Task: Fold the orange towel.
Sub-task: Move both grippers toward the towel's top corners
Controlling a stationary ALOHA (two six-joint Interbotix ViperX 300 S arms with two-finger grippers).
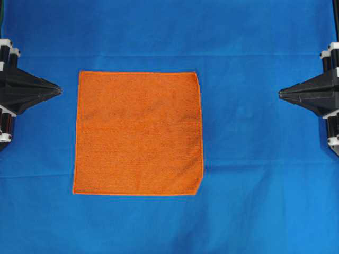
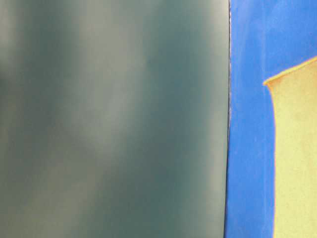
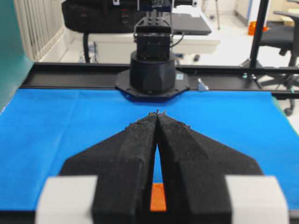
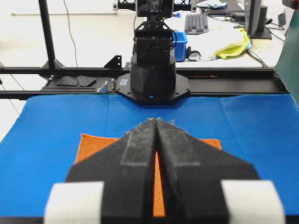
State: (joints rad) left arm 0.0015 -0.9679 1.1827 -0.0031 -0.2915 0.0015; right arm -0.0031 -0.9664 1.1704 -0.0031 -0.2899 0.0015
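Overhead exterior: the bright orange, ribbed, roughly square microfibre towel (image 1: 139, 133) lies flat on the large blue cloth (image 1: 254, 159) covering the surface, between the black left pincer (image 1: 57, 91) and black right pincer (image 1: 282, 93), nearer the left one; both are clenched and empty. Table-level exterior: one towel corner shows, the rest blurred. Wrist views: tips meet. A good fold likely means gripping two corners of one edge and carrying them squarely across.

Even bright light, faint shadows; table-level view heavily blurred, towel (image 2: 297, 158) washed out pale; wrist views' backgrounds overexposed.
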